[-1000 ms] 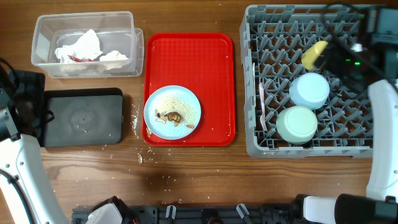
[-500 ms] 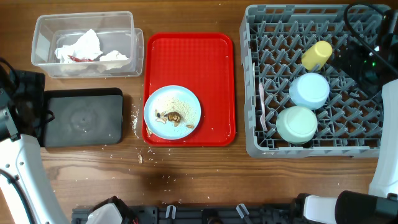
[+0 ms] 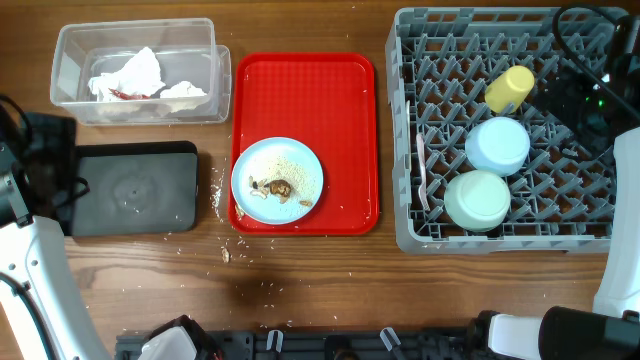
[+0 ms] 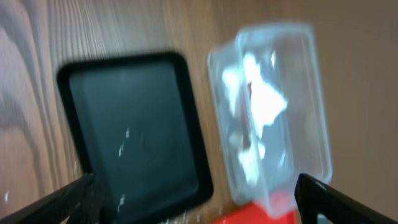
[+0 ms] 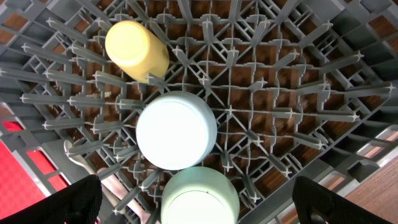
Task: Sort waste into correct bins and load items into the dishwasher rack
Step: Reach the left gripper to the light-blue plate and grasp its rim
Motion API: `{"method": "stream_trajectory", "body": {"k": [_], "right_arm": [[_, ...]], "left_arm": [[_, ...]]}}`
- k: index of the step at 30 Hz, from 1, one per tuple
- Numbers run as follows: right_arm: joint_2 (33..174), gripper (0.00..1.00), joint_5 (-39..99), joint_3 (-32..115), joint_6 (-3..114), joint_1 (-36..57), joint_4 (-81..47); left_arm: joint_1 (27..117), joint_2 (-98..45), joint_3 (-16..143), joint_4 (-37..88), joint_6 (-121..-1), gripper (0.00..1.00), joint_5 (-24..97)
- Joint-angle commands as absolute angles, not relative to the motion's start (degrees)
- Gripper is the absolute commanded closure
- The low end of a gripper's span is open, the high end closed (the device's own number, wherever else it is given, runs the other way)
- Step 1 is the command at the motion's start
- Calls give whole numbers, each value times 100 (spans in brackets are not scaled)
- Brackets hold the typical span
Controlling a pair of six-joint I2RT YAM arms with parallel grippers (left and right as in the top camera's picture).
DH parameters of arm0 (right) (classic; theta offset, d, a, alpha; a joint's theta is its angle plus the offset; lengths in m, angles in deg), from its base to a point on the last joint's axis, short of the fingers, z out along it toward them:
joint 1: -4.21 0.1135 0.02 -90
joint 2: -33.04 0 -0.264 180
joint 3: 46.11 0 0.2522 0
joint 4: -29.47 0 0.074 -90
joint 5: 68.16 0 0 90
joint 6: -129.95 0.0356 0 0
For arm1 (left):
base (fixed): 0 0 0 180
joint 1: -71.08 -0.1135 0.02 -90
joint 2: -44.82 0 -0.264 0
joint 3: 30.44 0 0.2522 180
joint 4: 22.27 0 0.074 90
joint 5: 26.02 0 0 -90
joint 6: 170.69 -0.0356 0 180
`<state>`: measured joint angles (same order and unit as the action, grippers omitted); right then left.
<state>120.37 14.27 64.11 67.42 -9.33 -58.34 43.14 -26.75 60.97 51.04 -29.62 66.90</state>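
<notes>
Red serving tray (image 3: 303, 90) at table centre carries the last unsorted item: the light blue plate (image 3: 277, 178), near the tray's front left corner, with brown food scraps (image 3: 273, 187) and pale crumbs on it.

Status, judged from layout:
- Stained napkins (image 3: 130, 75) lie in the clear tub (image 3: 70, 60), far left.
- Black tray (image 3: 135, 188), just in front of the tub, holds only a few specks.
- Dishwasher rack (image 3: 405, 120), at right, holds the yellow cup (image 3: 509, 89) on its side, with the light blue bowl (image 3: 497, 146) and pale green bowl (image 3: 477, 200) upside down in front of it.
- Pale cutlery (image 3: 422, 170) sits in the rack's left lane; which pieces, I cannot tell.

Step in hand: between moves. Scraps and plate are not yet dealt with.

Tools: left gripper (image 4: 199, 202) hangs above the black tray and tub with its jaws spread wide, holding nothing. Right gripper (image 5: 199, 205) hangs over the bowls in the rack, likewise spread and empty.

Next move, as I read it: take the plate by its rim, tip the scraps into the black tray, then stand the plate between pegs in the rack.

In the way:
- The plate lies flat on the tray, so its rim offers little purchase.
- The tray's raised lip is close beside it.
- Loose crumbs (image 3: 218, 190) are scattered on the wood between the red and black trays.
- Free peg rows remain behind and right of the bowls.
</notes>
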Motion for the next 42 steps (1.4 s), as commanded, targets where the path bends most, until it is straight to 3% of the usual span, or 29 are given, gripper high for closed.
{"method": "stream_trajectory", "body": {"k": [1, 4, 9, 17, 20, 22, 30, 36, 42], "right_arm": [[12096, 0, 1351, 6470, 6846, -935, -5803], [12096, 0, 1351, 6470, 6844, -935, -5803], [12096, 0, 1351, 6470, 6846, -935, -5803], [12096, 0, 1351, 6470, 6844, -935, -5803], [12096, 0, 1351, 6470, 6844, -935, -5803], [12096, 0, 1351, 6470, 6846, -935, -5803], [12096, 0, 1351, 6470, 6846, -935, -5803], [12096, 0, 1351, 6470, 6844, -935, -5803], [12096, 0, 1351, 6470, 6846, -935, -5803]], "left_arm": [[4358, -2672, 6080, 5762, -3131, 0, 4476], [4788, -2699, 6080, 6330, -3277, 0, 3685], [6393, -2729, 6045, 6577, -3275, 3, 3864], [9787, -3175, 6036, 5639, -3273, 0, 5660], [10344, -3306, 6036, 5303, -3270, 1, 5862], [10709, -3496, 6036, 5054, -3262, 12, 6347], [11210, -4908, 6036, 4872, -3015, 17, 7730], [11223, -5925, 6036, 4450, -3034, 34, 7754], [11223, -6449, 6036, 4120, -3008, 39, 7757]]}}
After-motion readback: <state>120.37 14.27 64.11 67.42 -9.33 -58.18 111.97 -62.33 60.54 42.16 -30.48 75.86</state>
